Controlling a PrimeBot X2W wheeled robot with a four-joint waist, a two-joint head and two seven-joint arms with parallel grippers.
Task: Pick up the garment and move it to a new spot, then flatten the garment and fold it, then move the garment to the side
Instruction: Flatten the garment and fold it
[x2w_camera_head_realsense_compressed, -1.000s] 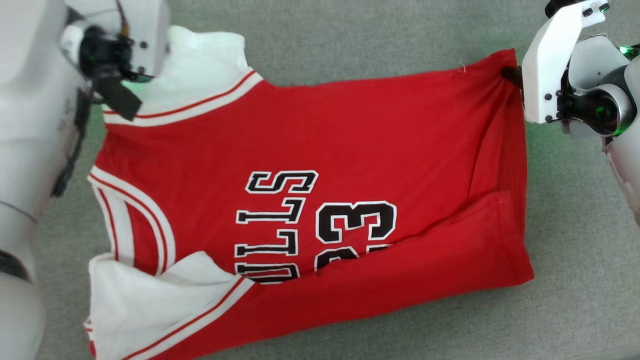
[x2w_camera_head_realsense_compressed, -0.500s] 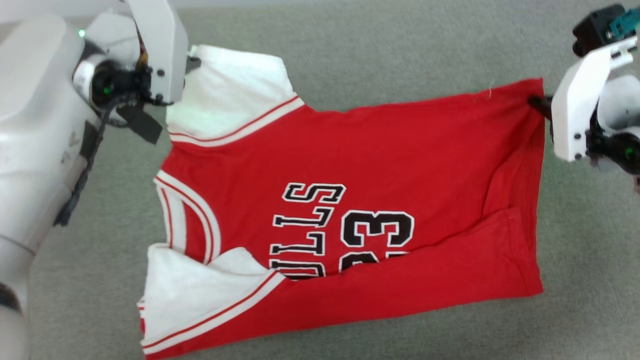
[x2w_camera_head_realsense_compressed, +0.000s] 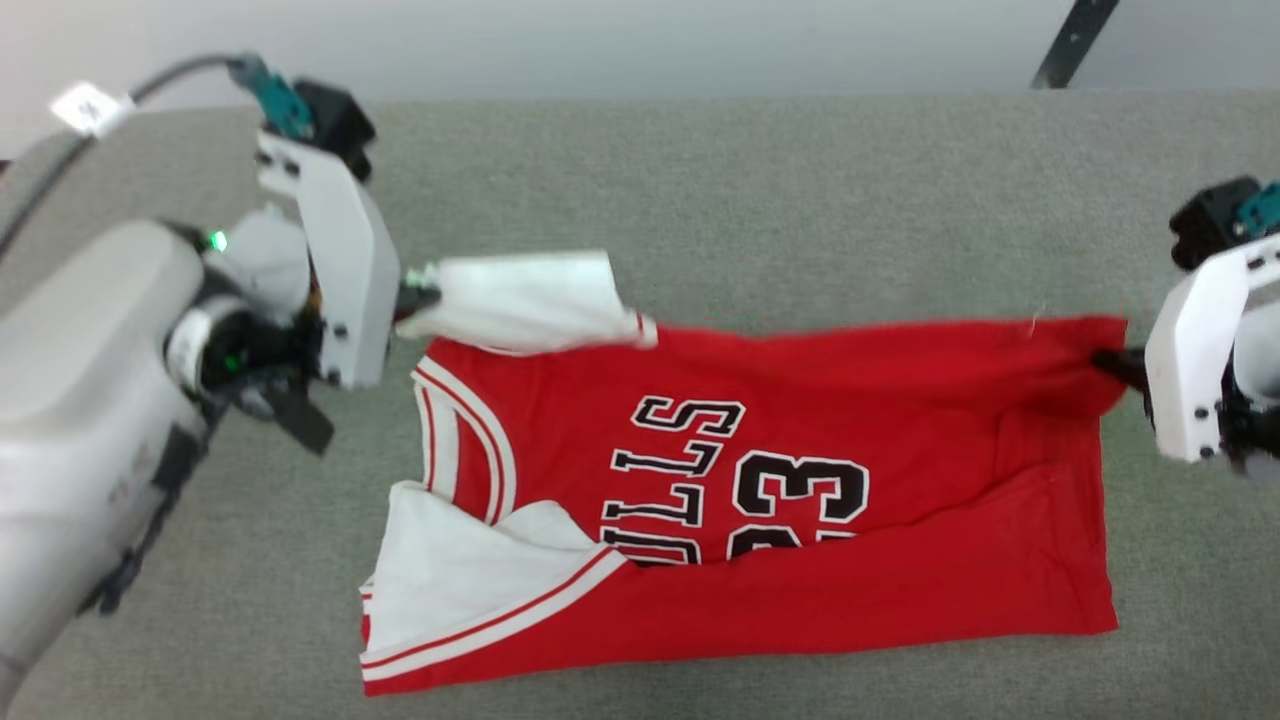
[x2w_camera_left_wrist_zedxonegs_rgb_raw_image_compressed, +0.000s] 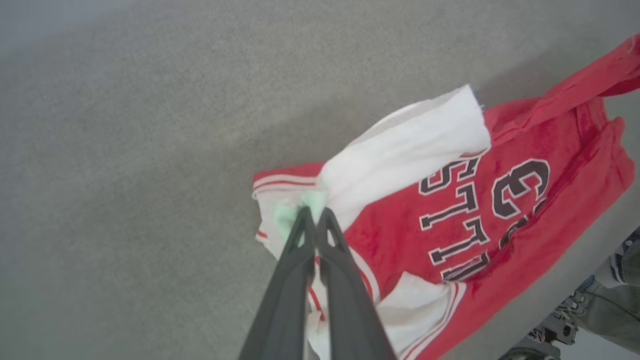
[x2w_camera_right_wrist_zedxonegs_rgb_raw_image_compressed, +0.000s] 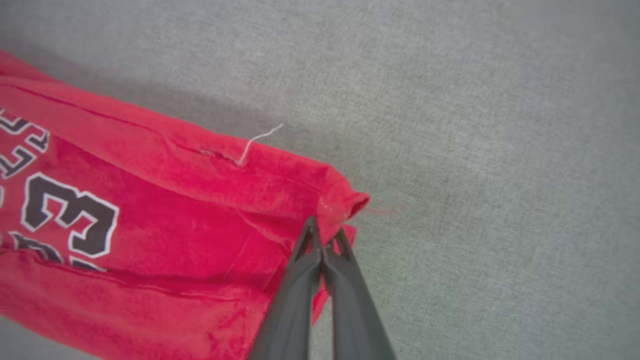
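The garment (x2w_camera_head_realsense_compressed: 800, 440), a red jersey with white sleeves and black lettering, lies across the grey surface with its near long edge folded up over the letters. My left gripper (x2w_camera_head_realsense_compressed: 418, 295) is shut on the far white sleeve (x2w_camera_head_realsense_compressed: 520, 300), which it holds lifted and folding over. In the left wrist view, my left gripper (x2w_camera_left_wrist_zedxonegs_rgb_raw_image_compressed: 315, 216) pinches that sleeve (x2w_camera_left_wrist_zedxonegs_rgb_raw_image_compressed: 405, 145). My right gripper (x2w_camera_head_realsense_compressed: 1108, 362) is shut on the far hem corner, holding it raised. In the right wrist view, my right gripper (x2w_camera_right_wrist_zedxonegs_rgb_raw_image_compressed: 322, 235) clamps the red hem corner (x2w_camera_right_wrist_zedxonegs_rgb_raw_image_compressed: 345, 205) of the garment (x2w_camera_right_wrist_zedxonegs_rgb_raw_image_compressed: 150, 210).
The grey cloth-covered surface (x2w_camera_head_realsense_compressed: 760, 180) extends behind the garment to a pale wall. A dark strut (x2w_camera_head_realsense_compressed: 1075, 40) stands at the back right. A person's shoes and trouser leg (x2w_camera_left_wrist_zedxonegs_rgb_raw_image_compressed: 595, 305) stand past the surface's edge in the left wrist view.
The camera has tilted up, so the scene sits lower in the head view. Both grippers have lifted the garment's far edge, and the far white sleeve now folds over toward the near side.
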